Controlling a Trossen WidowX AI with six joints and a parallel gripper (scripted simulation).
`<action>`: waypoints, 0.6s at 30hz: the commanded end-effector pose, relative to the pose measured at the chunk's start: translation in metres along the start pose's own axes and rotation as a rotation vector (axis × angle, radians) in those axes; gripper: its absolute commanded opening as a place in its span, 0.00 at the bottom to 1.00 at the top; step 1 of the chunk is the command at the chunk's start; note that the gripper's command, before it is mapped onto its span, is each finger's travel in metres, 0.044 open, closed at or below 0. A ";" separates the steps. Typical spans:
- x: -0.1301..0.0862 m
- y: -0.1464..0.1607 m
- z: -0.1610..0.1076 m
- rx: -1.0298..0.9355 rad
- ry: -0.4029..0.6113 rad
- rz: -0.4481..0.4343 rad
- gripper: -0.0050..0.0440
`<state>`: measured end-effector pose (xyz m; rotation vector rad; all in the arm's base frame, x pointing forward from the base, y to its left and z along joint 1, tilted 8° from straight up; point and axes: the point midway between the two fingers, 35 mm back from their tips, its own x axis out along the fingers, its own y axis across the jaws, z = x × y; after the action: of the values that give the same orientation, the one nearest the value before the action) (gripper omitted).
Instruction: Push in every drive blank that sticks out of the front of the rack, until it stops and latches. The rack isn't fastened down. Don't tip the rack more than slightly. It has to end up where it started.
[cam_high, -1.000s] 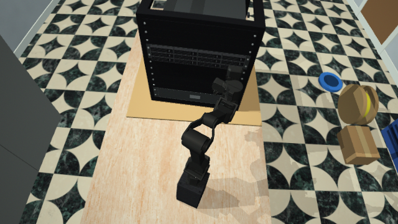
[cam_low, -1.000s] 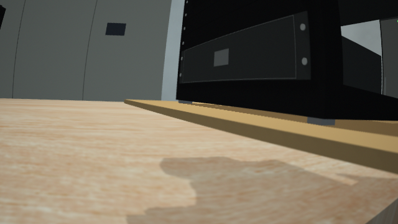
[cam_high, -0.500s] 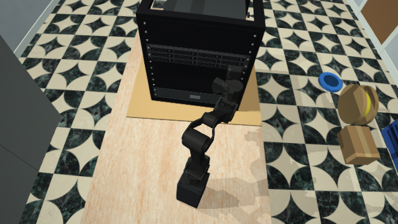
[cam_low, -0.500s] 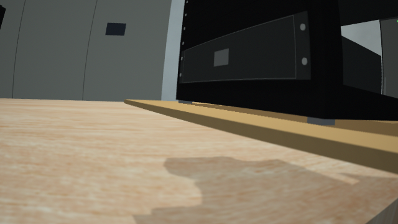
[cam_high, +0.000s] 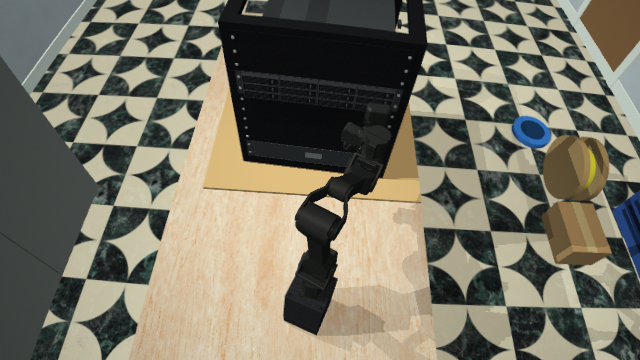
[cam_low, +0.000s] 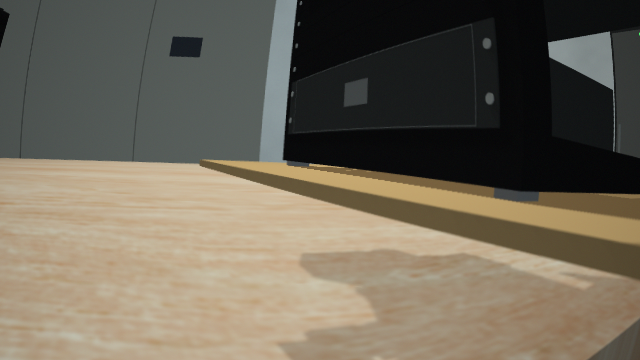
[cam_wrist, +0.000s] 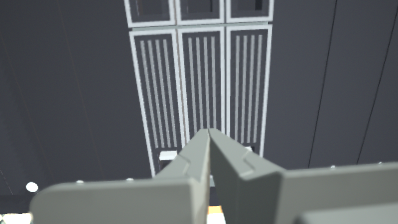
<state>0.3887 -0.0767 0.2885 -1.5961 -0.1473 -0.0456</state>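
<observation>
The black rack (cam_high: 227, 75) is standing on a tan board (cam_high: 225, 175) at the far end of the wooden bench (cam_high: 225, 280). In the exterior view, grey feet under the rack are resting on that board.

The arm (cam_high: 320, 225) is reaching from its base on the bench up to the right side of the rack front. A band of drive blanks (cam_high: 280, 90) is running across the rack front above a dark lower panel (cam_high: 285, 152).

The hand (cam_wrist: 209, 134) is pressed together, fingers touching, nothing between them. In the wrist view its tip is pointing at the middle of three slotted blanks (cam_wrist: 202, 85); cannot tell whether the tip is touching it, or whether any blank is protruding.

Right of the rack, on the floor: a blue ring (cam_high: 531, 131), a round brown drum (cam_high: 575, 167), a cardboard box (cam_high: 575, 232).
</observation>
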 end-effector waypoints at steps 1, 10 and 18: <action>0.004 -0.008 -0.001 -0.010 0.003 -0.017 0.00; 0.012 -0.009 -0.001 -0.010 0.003 -0.017 0.00; 0.014 -0.008 -0.001 -0.010 0.003 -0.017 0.00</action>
<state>0.3986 -0.0760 0.2911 -1.5950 -0.1484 -0.0467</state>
